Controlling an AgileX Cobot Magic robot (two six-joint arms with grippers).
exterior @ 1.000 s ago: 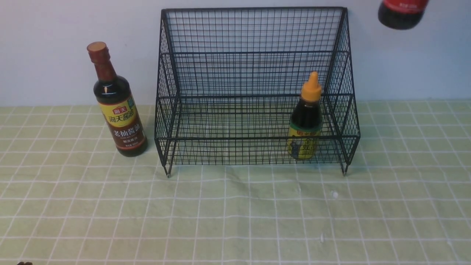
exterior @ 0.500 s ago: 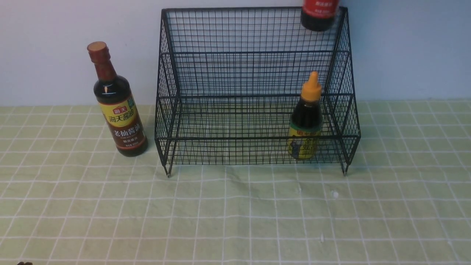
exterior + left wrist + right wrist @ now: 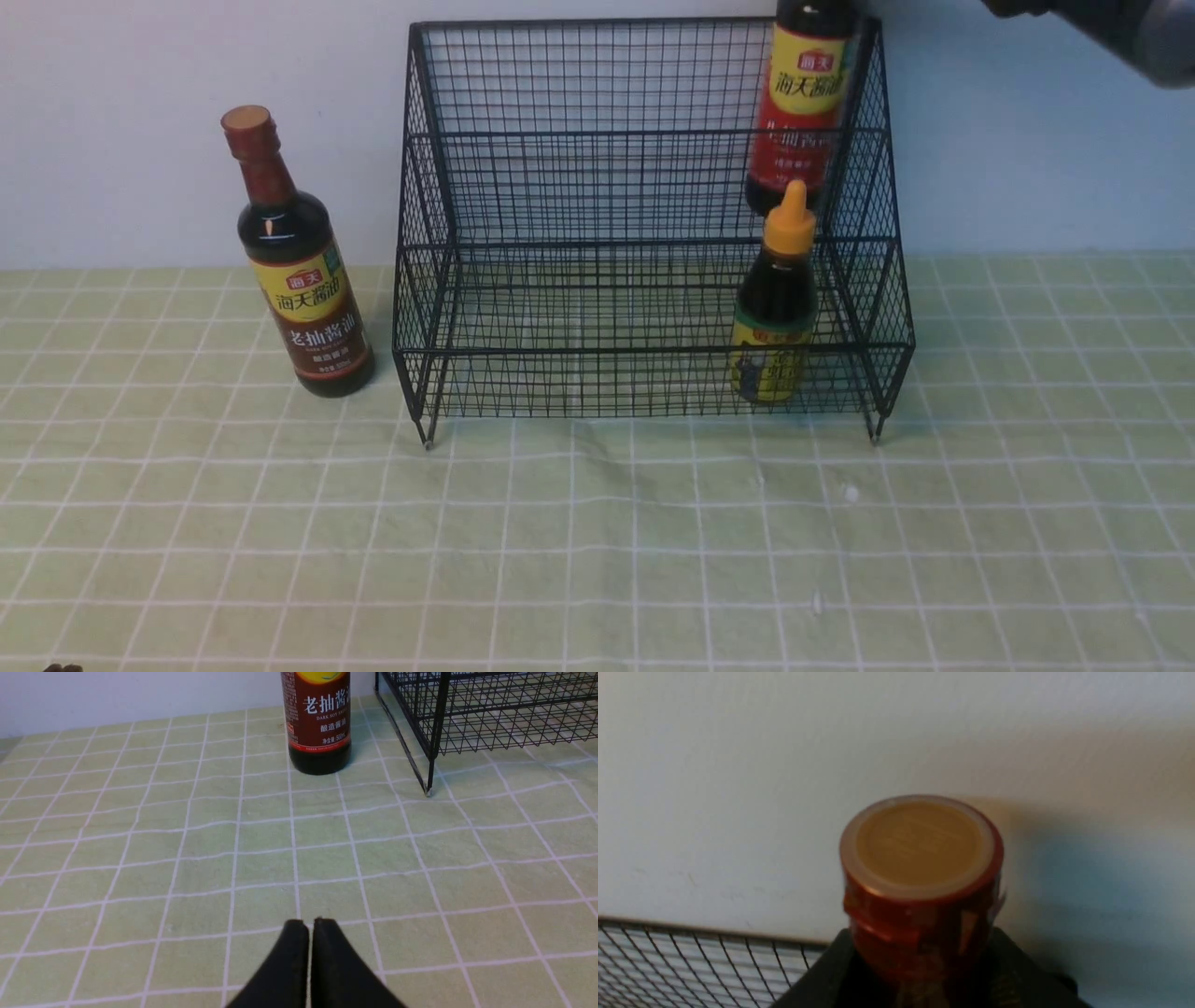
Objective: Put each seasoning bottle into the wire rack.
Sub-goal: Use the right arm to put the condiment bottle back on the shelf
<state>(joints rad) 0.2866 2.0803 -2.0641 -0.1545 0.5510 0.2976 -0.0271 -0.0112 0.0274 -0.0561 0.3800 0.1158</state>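
The black wire rack (image 3: 616,233) stands at the middle back against the wall. The short bottle with the orange nozzle cap (image 3: 775,308) stands in its lower tier at the right. My right gripper (image 3: 924,961) is shut on the neck of the tall red-band bottle (image 3: 801,112), below its brown-red cap (image 3: 920,849). It holds the bottle upright at the right end of the upper tier, just behind the short bottle. The tall brown-band bottle (image 3: 299,280) stands on the cloth left of the rack. It also shows in the left wrist view (image 3: 319,732). My left gripper (image 3: 310,924) is shut and empty, low over the cloth.
A green checked cloth (image 3: 597,541) covers the table and a pale wall stands close behind the rack. The rack's front left leg (image 3: 428,791) stands near the brown-band bottle. My right arm (image 3: 1120,28) reaches in at the top right.
My right gripper has carried the red-band bottle leftward from the top right corner and then down inside the rack's right end. The left gripper and the other bottles have not moved.
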